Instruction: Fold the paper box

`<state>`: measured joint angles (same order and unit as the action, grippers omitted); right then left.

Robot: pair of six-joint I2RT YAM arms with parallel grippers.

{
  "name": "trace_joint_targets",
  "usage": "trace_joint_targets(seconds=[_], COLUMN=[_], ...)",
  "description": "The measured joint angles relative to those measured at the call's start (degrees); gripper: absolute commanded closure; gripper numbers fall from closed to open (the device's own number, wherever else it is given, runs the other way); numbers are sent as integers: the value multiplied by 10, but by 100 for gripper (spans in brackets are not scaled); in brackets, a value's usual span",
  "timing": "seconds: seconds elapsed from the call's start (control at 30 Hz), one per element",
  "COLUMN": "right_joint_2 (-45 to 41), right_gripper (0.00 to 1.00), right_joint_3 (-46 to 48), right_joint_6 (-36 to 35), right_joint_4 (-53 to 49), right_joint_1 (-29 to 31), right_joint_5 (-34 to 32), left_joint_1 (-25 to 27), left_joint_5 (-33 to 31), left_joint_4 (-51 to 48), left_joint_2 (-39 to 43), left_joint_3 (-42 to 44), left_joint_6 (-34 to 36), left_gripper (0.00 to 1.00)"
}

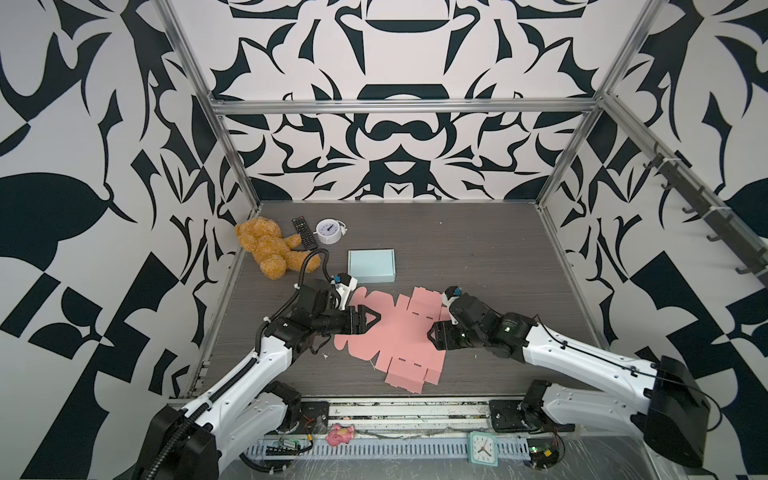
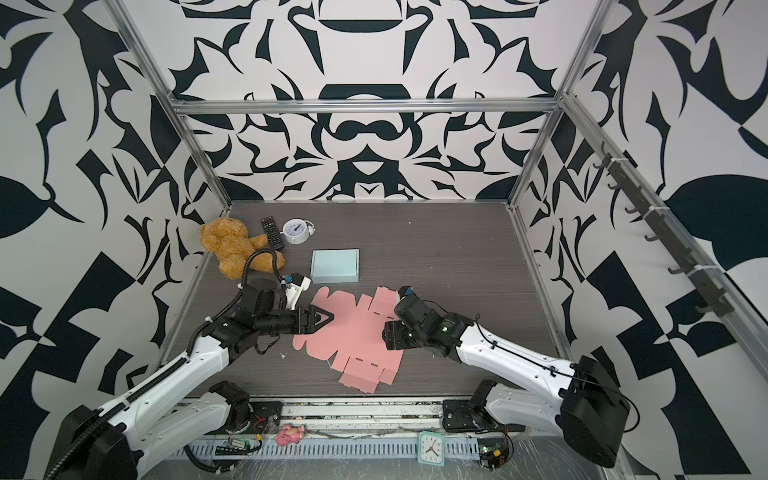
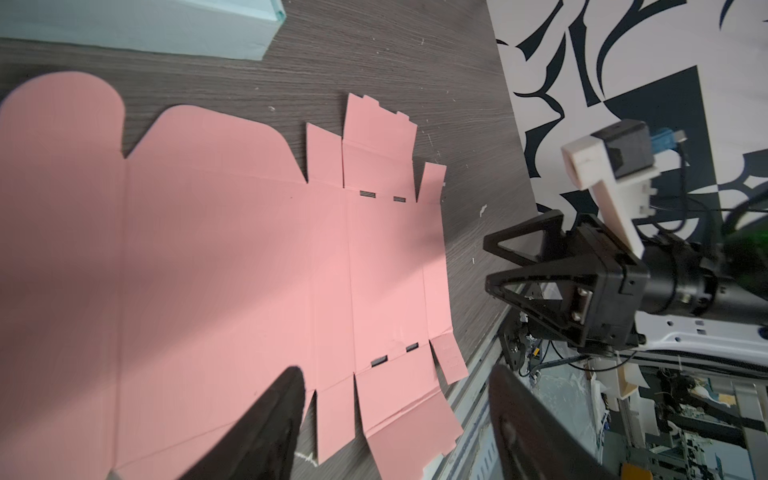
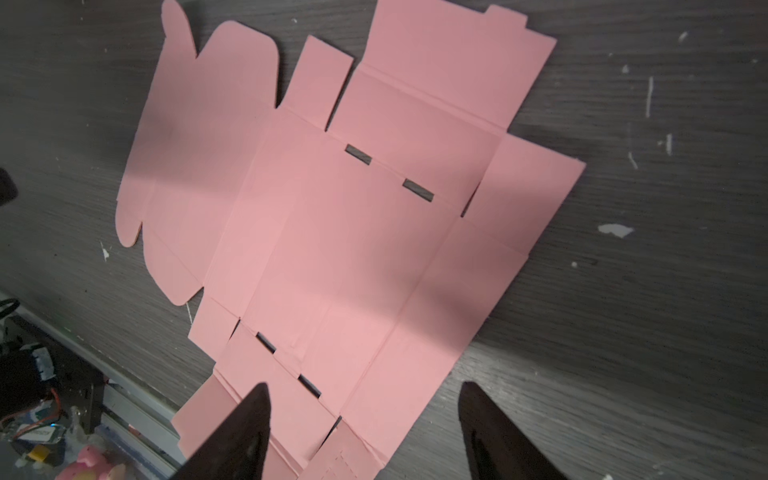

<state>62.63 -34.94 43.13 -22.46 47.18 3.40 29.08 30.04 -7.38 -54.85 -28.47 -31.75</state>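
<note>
The dark wood-grain table (image 1: 478, 257) fills the floor of the cell. On it the pink paper box (image 1: 399, 332) lies fully unfolded and flat, just toward 6 o'clock from the table's middle, its rounded flaps pointing to 9 o'clock and its slotted side panels at 12 and 6. A brown teddy bear (image 1: 270, 249) sprawls at the table's 10 o'clock corner, and a closed pale blue box (image 1: 371, 266) sits near the pink sheet's 11 o'clock. The left gripper (image 1: 372, 319) is over the sheet's 9 o'clock edge, its fingers (image 3: 286, 399) spread apart with nothing between them. The right gripper (image 1: 433, 333) is at the 3 o'clock edge, its fingers (image 4: 253, 415) likewise wide and empty; whether either touches the paper I cannot tell. A white alarm clock (image 1: 328, 231) and a black remote (image 1: 304, 232) lie beside the bear.
</note>
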Motion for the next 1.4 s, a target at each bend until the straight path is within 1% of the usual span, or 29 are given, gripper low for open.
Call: trace_joint_targets(seconds=[0.13, 0.27, 0.73, 1.0, 1.2, 1.4], right_joint_2=[-32, -36, 10, 46, 46, 45], right_gripper=[27, 27, 34, 41, 46, 53], right_joint_3=[55, 95, 133, 146, 157, 183], right_joint_6=[31, 54, 82, 119, 144, 176], right_joint_4=[35, 63, 155, 242, 264, 315], right_joint_1=[-40, -71, -111, -113, -114, -115], right_joint_5=[30, 56, 112, 137, 140, 144], left_joint_1=[17, 24, 28, 28, 28, 28], left_joint_5=[11, 24, 43, 47, 47, 40], left_joint_4=[40, 75, 115, 101, 56, 0], left_joint_2=[-13, -37, -64, -71, -71, -83], left_joint_3=[0, 10, 17, 3, -54, -111], left_joint_6=[-4, -8, -16, -23, -23, -18], left_gripper=[27, 27, 27, 27, 27, 27])
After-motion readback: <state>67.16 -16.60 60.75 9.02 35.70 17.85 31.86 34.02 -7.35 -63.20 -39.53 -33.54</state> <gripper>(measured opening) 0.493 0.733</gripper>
